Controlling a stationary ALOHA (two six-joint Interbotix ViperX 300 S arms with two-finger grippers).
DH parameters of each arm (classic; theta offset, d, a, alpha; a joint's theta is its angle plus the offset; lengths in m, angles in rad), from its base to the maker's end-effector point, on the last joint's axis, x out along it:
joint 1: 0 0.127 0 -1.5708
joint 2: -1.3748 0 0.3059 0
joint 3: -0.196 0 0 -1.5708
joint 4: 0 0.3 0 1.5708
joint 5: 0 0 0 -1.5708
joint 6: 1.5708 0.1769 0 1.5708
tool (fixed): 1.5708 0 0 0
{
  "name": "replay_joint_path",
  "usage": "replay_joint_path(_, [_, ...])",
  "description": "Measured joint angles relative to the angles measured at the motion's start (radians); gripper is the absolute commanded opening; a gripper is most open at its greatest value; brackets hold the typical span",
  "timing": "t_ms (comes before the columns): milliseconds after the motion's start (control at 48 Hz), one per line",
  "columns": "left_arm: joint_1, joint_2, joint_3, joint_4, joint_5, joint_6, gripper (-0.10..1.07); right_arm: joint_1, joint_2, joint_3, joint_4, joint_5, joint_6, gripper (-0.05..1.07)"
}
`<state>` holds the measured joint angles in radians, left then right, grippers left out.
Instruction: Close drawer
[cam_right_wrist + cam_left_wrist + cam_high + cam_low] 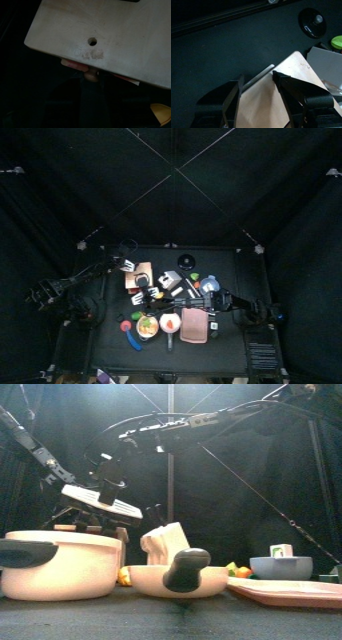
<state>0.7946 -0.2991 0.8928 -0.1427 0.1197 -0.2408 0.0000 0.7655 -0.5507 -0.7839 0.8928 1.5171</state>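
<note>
1. Writing and labels. I can read no brand, label or lettering in any view. A small green-and-white item (pixel 281 550) in the grey bowl (pixel 281 568) may carry print, but it is too small to read.

2. Task item. The drawer (pixel 135 280) is at the left of the clutter on the table (pixel 114 353), on the left arm's side. The left wrist view shows it as a tan panel (pixel 264 107) running up between the jaws, with one corner pointing towards a black round lid (pixel 314 21). The right wrist view shows a pale tan face (pixel 113 35) with one small hole (pixel 93 39). I see a small round knob at the lower edge of that face.

3. Fingers.
- Left gripper (pixel 258 82): the jaws stand one on each side of the tan panel's edge, wide open.
- Right gripper (pixel 190 304): I cannot tell its state, because the lower half of its wrist view is dark.

4. Hidden or unclear.
- The drawer's panels are cut off by the frame edges in both wrist views, so I cannot tell whether it is open or closed.
- A pinkish thing (pixel 80 64) shows below the tan face, and I cannot identify it.
- In the front view, a cream pot (pixel 54 569), a bowl (pixel 150 580) and a pink tray (pixel 287 591) block the table behind them.
- A green item (pixel 336 42) is cut off at the frame edge.
</note>
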Motion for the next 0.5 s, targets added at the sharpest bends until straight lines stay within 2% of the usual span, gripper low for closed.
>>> replay_joint_path(229, [-0.002, -0.091, 0.032, 0.0, -0.044, -0.002, 0.87, 0.034, -0.015, 0.0, -0.009, 0.017, -0.002, 0.84])
replay_joint_path(500, [-0.009, -0.232, 0.078, 0.0, -0.112, 0.002, 0.87, 0.063, -0.126, 0.069, -0.034, 0.02, -0.002, 0.84])
